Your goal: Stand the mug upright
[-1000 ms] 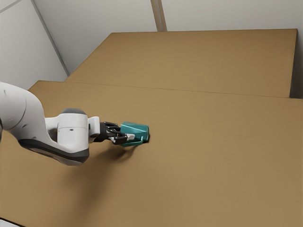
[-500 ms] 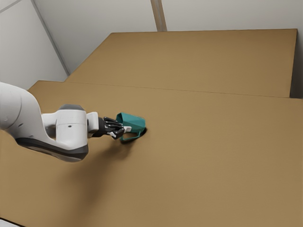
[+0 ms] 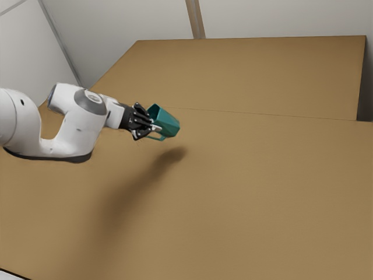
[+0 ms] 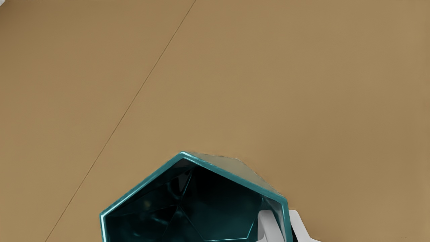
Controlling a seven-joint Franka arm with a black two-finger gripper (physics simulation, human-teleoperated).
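The teal faceted mug (image 3: 165, 122) hangs above the table in the exterior view, tilted, its mouth toward the hand and its base toward the exterior view's right. Its handle is on the lower side. My gripper (image 3: 154, 128) holds it near the rim. Looking into the open mug (image 4: 188, 201) in the wrist view, I see the gripper (image 4: 287, 225) shut on its wall, one fingertip inside and the other outside.
The brown table (image 3: 250, 192) lies below, and a thin seam line crosses it. Pale walls (image 3: 128, 17) stand behind the table. A shadow of arm and mug falls on the tabletop.
My hand has lifted the mug off the table and tilted it more, its base now lower than its mouth. The arm has risen, and the shadow has separated from the mug.
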